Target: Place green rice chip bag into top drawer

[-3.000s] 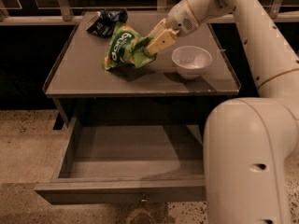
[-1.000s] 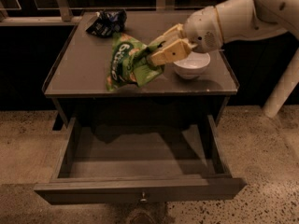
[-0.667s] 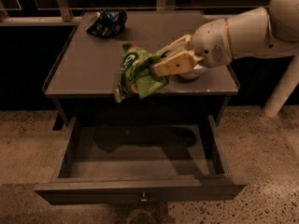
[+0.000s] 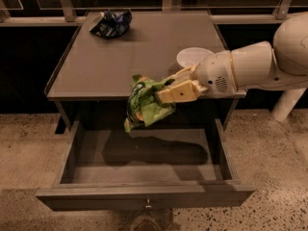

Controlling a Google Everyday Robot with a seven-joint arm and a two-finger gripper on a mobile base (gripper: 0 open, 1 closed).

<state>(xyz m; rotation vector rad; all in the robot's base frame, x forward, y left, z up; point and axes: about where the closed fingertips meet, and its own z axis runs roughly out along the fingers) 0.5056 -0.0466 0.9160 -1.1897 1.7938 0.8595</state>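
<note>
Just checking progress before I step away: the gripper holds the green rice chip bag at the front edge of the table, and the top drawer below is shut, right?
Not quite. The camera view shows the top drawer pulled open, not shut. The rest stands: the gripper holds the green rice chip bag at the front edge of the table, above the drawer.

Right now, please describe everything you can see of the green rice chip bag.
The green rice chip bag is bright green and glossy, with orange-beige patches, crumpled and creased. It hangs roughly upright in the air, its upper right part pinched by the gripper, just in front of the table's front edge. Below it is the open top drawer, where its shadow falls. It seems to touch only the gripper.
</note>
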